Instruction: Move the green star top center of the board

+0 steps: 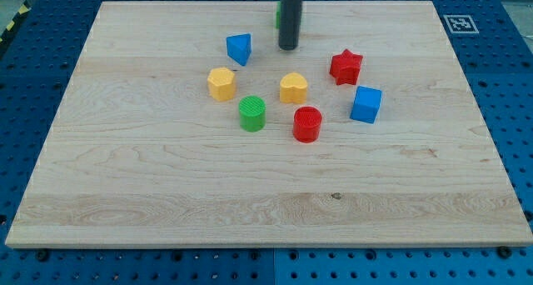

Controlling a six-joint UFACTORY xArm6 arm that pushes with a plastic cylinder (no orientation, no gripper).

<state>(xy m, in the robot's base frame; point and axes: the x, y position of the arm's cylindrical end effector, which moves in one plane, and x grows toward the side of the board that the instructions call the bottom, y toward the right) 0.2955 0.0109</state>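
- Worktop [125,202]: a pale wooden board on a blue perforated base [25,85]; a small black-and-white marker [460,23] sits just off the board's top-right corner.
- Rod: a straight dark rod comes down from the view's top near the centre; my tip [288,47] is low at the board's top-centre area.
- Hand: the arm carries none — only the rod, so nothing is clasped or released.
- Green star [278,17]: almost wholly hidden behind the rod; only a thin green sliver shows at the rod's left edge, near the top centre of the board. Its shape cannot be confirmed from what shows. Whether rod and block touch cannot be told.
- Blue block [239,48]: wedge-like, to the view's left of the tip, near but apart from it.
- Red star [346,67]: to the view's right of the tip and slightly lower, apart from it.
- Blue cube [366,104]: just below and right of the red star — not touching.
- Yellow block [221,83]: faceted, below the wedge-like blue block.
- Yellow heart-shaped block [292,87]: directly below the tip, clear of it.
- Green cylinder [252,113]: below and between the two yellow blocks.
- Red cylinder [307,123]: just below the yellow heart-shaped block, to the right of the green cylinder.
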